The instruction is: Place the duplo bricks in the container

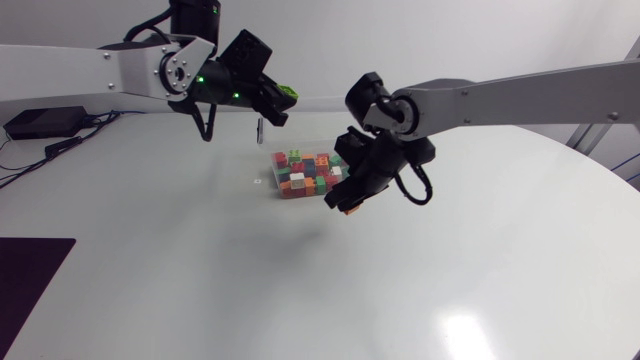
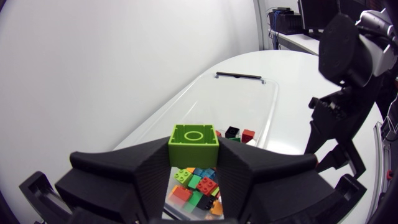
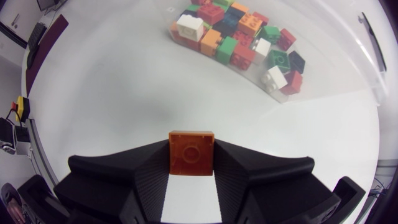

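While both arms carry a brick, the step in hand is the drop into the container (image 2: pixel 245 102). The left fingers (image 2: pixel 127 177) are clamped on a green brick (image 2: pixel 194 143) well above the container, with the pile of bricks (image 2: pixel 198 183) showing under them. The right fingers (image 3: pixel 124 180) are clamped on an orange brick (image 3: pixel 191 154) lower down, over bare table (image 3: pixel 112 93), with the pile ahead of them, so the orange brick looks short of the wall. By my judgement the left arm needs only to come down a little and let go, while the right arm (image 1: pixel 480 100) must first carry its brick forward over the rim. What stands in the way is mostly the other arm: both are near the same small container, so they had better go in one at a time. The pile spreads from end to end, and a brick dropped on it may roll.
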Action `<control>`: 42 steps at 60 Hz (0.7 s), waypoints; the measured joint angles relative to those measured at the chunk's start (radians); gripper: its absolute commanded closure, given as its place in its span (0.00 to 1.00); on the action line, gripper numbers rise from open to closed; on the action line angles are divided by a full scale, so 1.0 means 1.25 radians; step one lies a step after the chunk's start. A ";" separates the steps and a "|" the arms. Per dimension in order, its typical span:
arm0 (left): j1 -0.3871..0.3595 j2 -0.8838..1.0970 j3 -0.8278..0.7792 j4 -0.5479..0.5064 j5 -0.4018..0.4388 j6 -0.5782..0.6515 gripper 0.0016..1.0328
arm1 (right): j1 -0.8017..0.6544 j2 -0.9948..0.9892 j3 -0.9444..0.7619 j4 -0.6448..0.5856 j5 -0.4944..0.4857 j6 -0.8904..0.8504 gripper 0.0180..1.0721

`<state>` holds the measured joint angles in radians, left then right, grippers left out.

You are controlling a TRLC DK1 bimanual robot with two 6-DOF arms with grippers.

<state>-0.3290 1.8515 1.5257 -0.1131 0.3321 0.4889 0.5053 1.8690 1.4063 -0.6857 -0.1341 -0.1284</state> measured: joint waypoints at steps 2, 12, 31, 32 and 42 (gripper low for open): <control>-0.005 0.023 0.024 0.000 -0.006 -0.004 0.65 | -0.010 -0.013 0.001 -0.003 -0.001 -0.003 0.71; -0.029 0.122 0.133 0.003 -0.077 -0.018 0.22 | -0.046 -0.059 0.017 -0.014 -0.013 -0.009 0.71; -0.042 0.271 0.301 -0.104 -0.188 -0.020 0.04 | -0.085 -0.161 0.107 0.010 -0.034 -0.020 0.71; -0.042 0.272 0.302 -0.115 -0.190 -0.020 0.04 | -0.088 -0.164 0.115 0.014 -0.038 -0.021 0.71; -0.041 0.266 0.303 -0.175 -0.196 -0.020 0.04 | -0.092 -0.170 0.138 0.075 -0.042 -0.023 0.71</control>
<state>-0.3805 2.1845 1.9045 -0.3317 0.0875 0.4633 0.3901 1.6569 1.5784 -0.5915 -0.1867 -0.1577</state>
